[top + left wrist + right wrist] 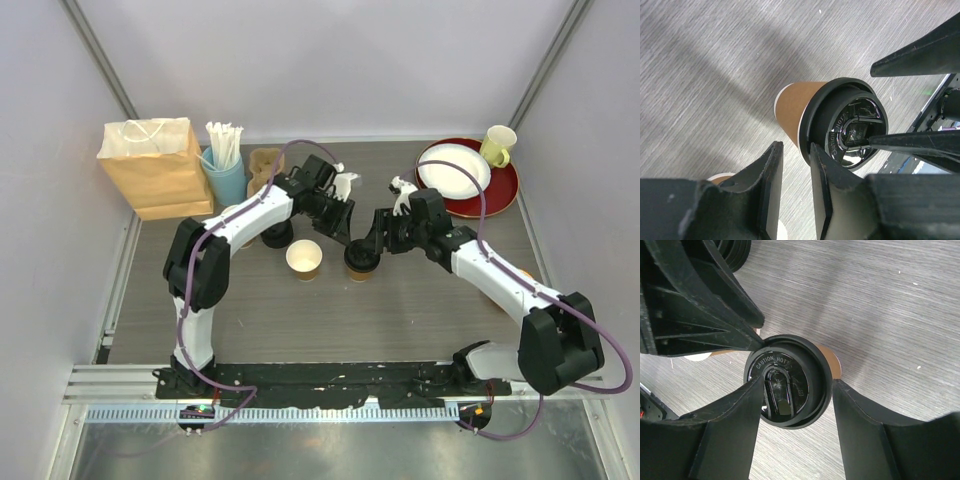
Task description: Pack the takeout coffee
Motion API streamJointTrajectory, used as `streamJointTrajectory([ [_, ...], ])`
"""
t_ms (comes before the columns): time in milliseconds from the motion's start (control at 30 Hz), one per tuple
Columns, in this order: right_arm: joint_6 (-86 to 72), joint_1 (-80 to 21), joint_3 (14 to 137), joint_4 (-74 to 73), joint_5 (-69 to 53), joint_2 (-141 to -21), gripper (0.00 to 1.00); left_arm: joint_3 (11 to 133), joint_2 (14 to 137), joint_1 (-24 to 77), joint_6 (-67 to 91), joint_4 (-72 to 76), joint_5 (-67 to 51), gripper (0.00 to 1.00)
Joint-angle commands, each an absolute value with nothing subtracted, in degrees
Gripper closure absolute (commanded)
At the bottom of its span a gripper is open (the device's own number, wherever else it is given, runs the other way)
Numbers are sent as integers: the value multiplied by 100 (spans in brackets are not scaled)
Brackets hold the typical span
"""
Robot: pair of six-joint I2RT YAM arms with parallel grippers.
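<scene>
One takeout coffee cup (362, 262), brown kraft with a black lid (845, 122), stands at mid-table between both grippers. My left gripper (347, 236) is beside it; its jaws (795, 147) stand a narrow gap apart with nothing between, and the right finger (822, 170) touches the lid's rim. My right gripper (799, 381) is open over the lid (790, 382): one finger (735, 410) lies across the lid top, the other (860, 415) stands just outside the rim. A second brown cup (304, 257) stands lidless to the left.
Black lids (277, 236) lie behind the lidless cup. A brown paper bag (155, 165), a blue cup of straws (225, 170) and a cardboard carrier (265, 163) stand at the back left. A red plate (505, 190) and yellow mug (497, 145) sit back right.
</scene>
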State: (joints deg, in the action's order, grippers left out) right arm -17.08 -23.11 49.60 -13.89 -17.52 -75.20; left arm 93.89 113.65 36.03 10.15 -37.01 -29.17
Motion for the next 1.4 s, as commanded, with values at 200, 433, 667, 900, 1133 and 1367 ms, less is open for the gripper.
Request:
streamJointTrajectory([
  [200, -1828, -2312, 4773, -1222, -1556, -7471, 36, 9073, 10751, 3384, 1361, -3596, -3172, 60],
  [433, -2047, -2320, 4579, -985, -1626, -7409, 37, 8016, 10170, 3392, 2346, -2559, -3488, 64],
  [667, -2153, -2320, 4517, -888, -1582, -7400, 37, 7682, 10283, 3419, 2917, -1811, -3867, 62],
  [900, -2197, -2320, 4465, -844, -1547, -7374, 40, 7559, 10485, 3410, 3076, -1565, -3911, 64],
  [1133, -2224, -2320, 4465, -835, -1512, -7427, 41, 7409, 10459, 3340, 3102, -1503, -3885, 67],
  [1367, -2250, -2312, 4500, -835, -1547, -7523, 41, 7137, 10547, 3270, 3489, -1055, -4191, 67],
])
